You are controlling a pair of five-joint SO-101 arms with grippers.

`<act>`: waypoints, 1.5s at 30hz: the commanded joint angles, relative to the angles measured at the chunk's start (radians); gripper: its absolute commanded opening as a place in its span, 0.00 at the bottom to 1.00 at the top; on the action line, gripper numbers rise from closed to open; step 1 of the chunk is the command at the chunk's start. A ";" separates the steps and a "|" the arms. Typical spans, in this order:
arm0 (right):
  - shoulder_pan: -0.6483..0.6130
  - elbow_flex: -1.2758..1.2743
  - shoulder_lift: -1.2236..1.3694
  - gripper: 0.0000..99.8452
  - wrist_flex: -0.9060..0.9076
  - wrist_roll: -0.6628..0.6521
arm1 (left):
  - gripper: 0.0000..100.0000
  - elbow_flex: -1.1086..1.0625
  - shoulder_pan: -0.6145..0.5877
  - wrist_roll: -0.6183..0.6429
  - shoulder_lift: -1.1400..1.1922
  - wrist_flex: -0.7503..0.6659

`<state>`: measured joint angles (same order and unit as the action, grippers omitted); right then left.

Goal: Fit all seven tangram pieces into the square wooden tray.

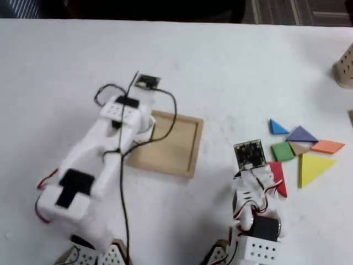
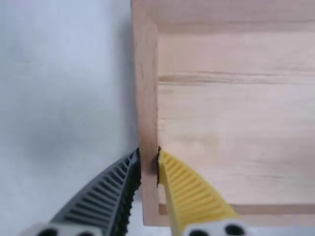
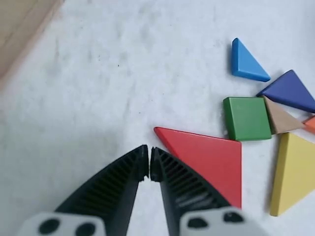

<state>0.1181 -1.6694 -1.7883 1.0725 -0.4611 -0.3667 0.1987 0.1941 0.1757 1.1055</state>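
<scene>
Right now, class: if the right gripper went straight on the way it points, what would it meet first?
Probably the bare table, right beside the red triangle; the right gripper might clip its sharp corner, as depth is unclear.

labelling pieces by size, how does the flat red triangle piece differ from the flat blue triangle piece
The red triangle piece is clearly larger than the blue triangle piece. Red lies right beside the right gripper; blue lies farther off, beyond the green square piece. Both lie flat on the white table, outside the square wooden tray.
</scene>
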 commanded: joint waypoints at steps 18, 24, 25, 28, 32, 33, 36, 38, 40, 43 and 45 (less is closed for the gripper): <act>0.007 -0.008 -0.013 0.02 0.002 0.002 | 0.17 -0.080 -0.102 0.138 -0.157 -0.023; 0.005 -0.008 -0.013 0.02 0.002 0.002 | 0.16 -0.080 -0.110 0.071 -0.176 0.003; 0.004 -0.008 -0.013 0.02 0.001 0.002 | 0.16 -0.080 -0.110 0.063 -0.189 0.015; -0.002 -0.008 -0.013 0.02 -0.001 0.000 | 0.15 -0.109 -0.125 0.072 -0.266 0.015; -0.065 0.021 -0.012 0.02 0.002 0.002 | 0.04 -0.245 -0.165 0.064 -0.417 -0.127; -0.071 0.037 -0.012 0.02 -0.002 0.005 | 0.01 -0.288 -0.171 0.064 -0.455 -0.175; -0.110 0.144 -0.008 0.02 -0.001 0.008 | 0.05 -0.394 -0.188 0.064 -0.544 -0.259; -0.151 0.218 0.008 0.02 0.008 0.009 | 0.04 -0.433 -0.193 0.064 -0.582 -0.272; -0.202 0.285 0.071 0.02 0.019 0.038 | 0.04 -0.454 -0.194 0.064 -0.596 -0.270; -0.243 0.381 0.275 0.02 0.010 0.103 | 0.05 -0.459 -0.203 0.064 -0.587 -0.275; -0.242 0.446 0.458 0.02 -0.008 0.107 | 0.05 -0.454 -0.199 0.064 -0.573 -0.278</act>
<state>-0.1120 -1.3441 -1.5612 1.0817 -0.3782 -0.8316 0.0176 0.2708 -0.3736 0.8615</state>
